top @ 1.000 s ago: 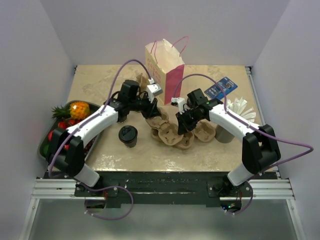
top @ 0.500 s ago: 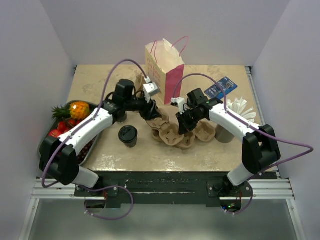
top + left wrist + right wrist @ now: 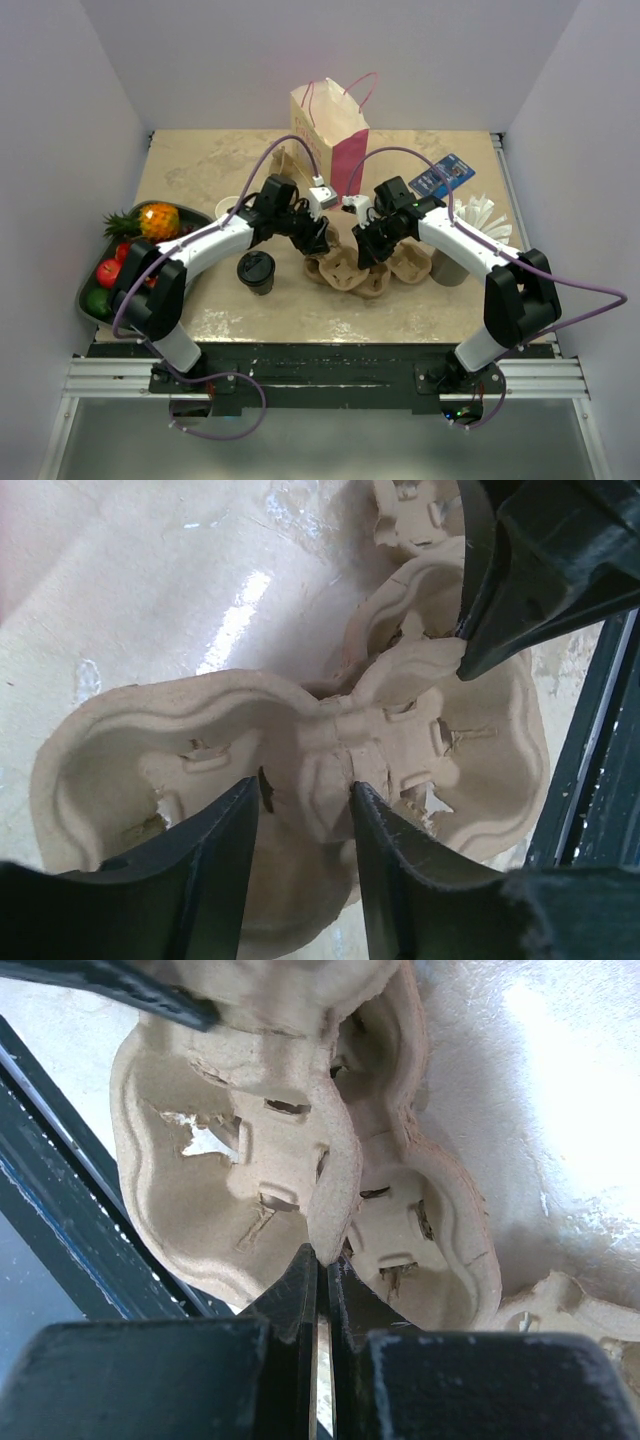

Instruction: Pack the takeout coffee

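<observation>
The takeout coffee [image 3: 256, 271], a small cup with a black lid, stands upright on the table, left of a pile of brown pulp cup carriers [image 3: 347, 268]. My left gripper [image 3: 321, 238] is over the pile's left end. In the left wrist view it [image 3: 303, 815] is open, its jaws straddling the middle ridge of the top carrier [image 3: 150, 750]. My right gripper [image 3: 366, 250] is at the pile's middle. In the right wrist view it [image 3: 322, 1256] is shut on the thin rim of that carrier [image 3: 200, 1180], tilting it above another carrier [image 3: 420, 1230].
A pink and white paper bag [image 3: 331, 140] stands open behind the carriers. A tray of fruit [image 3: 128, 252] sits at the left edge. A grey cup [image 3: 450, 268], a white fluted stack [image 3: 484, 215] and a blue card [image 3: 442, 175] are on the right.
My left arm has moved down onto the carriers, and its jaws have opened around the middle ridge. The right arm and the coffee have not moved.
</observation>
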